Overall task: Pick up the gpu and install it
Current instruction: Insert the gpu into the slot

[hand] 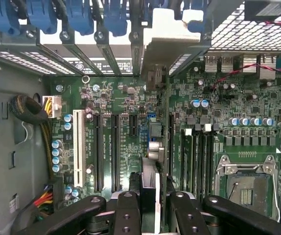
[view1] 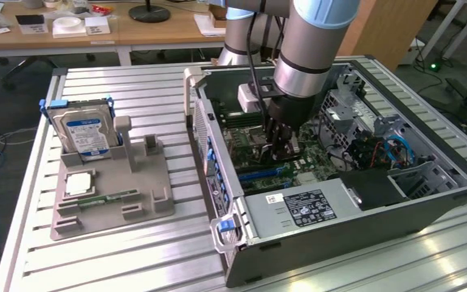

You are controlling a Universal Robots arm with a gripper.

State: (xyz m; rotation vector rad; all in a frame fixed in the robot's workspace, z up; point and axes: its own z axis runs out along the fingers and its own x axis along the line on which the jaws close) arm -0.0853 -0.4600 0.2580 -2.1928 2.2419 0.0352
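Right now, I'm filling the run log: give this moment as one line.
end effector: shut on gpu | gpu: edge-on over motherboard slots | place: inside computer case

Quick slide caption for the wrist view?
The gripper holds the gpu edge-on above the motherboard slots inside the open case.

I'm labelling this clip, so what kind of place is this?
Probably a robotics lab: a grey-and-blue robot arm reaching into an open dark-grey metal computer tower, with cluttered wooden desks behind.

Power supply (view1: 298,210) near end effector (view1: 282,153); case (view1: 428,222) open above
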